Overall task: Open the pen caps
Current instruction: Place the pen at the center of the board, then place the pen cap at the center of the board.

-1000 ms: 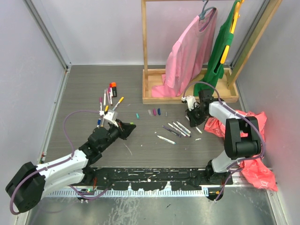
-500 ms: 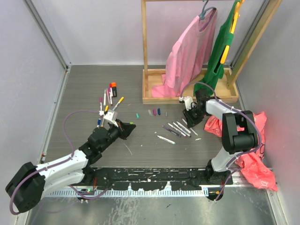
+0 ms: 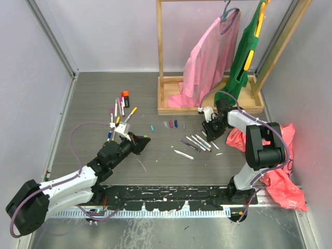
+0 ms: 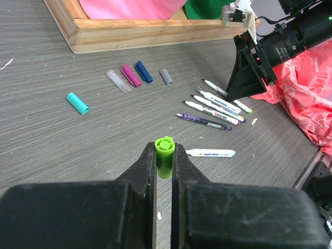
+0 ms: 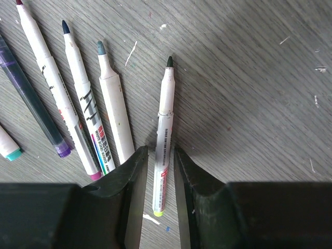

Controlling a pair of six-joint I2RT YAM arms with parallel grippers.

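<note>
My left jaws clench a green cap [image 4: 164,145] above the grey surface [image 3: 93,98]. My right jaws, released, straddle a pen [image 5: 165,114] near the wooden rack [image 3: 160,57].

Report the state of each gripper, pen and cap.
Left gripper, shut on the green cap.
Green cap, off its pen, clamped.
Right gripper, fingers either side of a pen; grip unclear.
That pen, uncapped, tip bare.
Neighbouring pens, uncapped, lying flat.
Loose caps, off, lying loose.

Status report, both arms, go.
Left gripper shut on green cap. Right gripper straddling black-tipped pen, grip unclear. More pens close alongside.
</note>
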